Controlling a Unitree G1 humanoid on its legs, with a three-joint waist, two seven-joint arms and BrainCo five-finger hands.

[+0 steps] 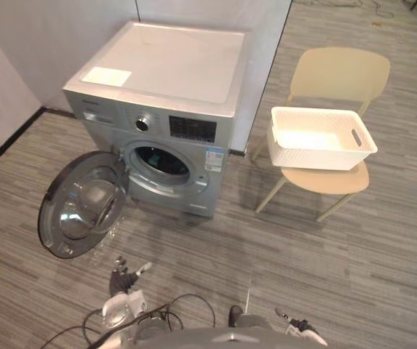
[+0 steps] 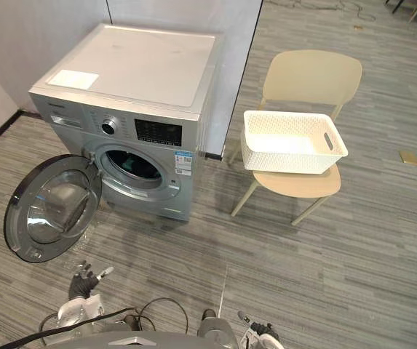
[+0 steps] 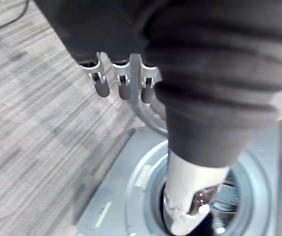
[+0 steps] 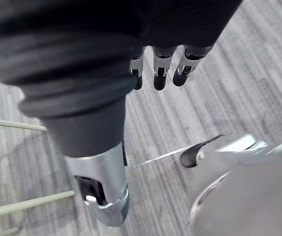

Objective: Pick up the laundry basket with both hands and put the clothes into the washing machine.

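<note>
Left hand (image 1: 124,275): fingers (image 3: 123,86) hang loose and slightly bent, thumb (image 3: 185,216) stretched apart from them, nothing held. It sits low over the grey striped plank floor (image 1: 339,254), in front of the washing machine and just on the near side of its swung-out door.

Right hand (image 1: 299,326): dark-tipped fingers (image 4: 159,73) relaxed in a row, thumb (image 4: 104,196) straight, nothing held. Also low, further out in front of the machine and off toward the chair side. Both hands are well apart from the basket.

Silver-grey front-loading washing machine (image 1: 172,87): stands against a pale grey wall panel (image 1: 62,36). The flat top carries a white rectangular label (image 1: 107,75) near the front corner. On the front panel are a round dial (image 1: 142,123) and a dark display.

Round glass-and-grey door (image 1: 81,207): wide open, hinged on the machine's left side and tilted out over the floor. The dark drum opening (image 1: 161,161) is exposed.

White woven-pattern plastic laundry basket (image 1: 317,156): rectangular, with a slot handle in its end wall. It rests upright on the seat of a beige plastic chair (image 1: 339,73) with slim splayed legs, just to the right of the machine. What shows of its inside is plain white.
</note>
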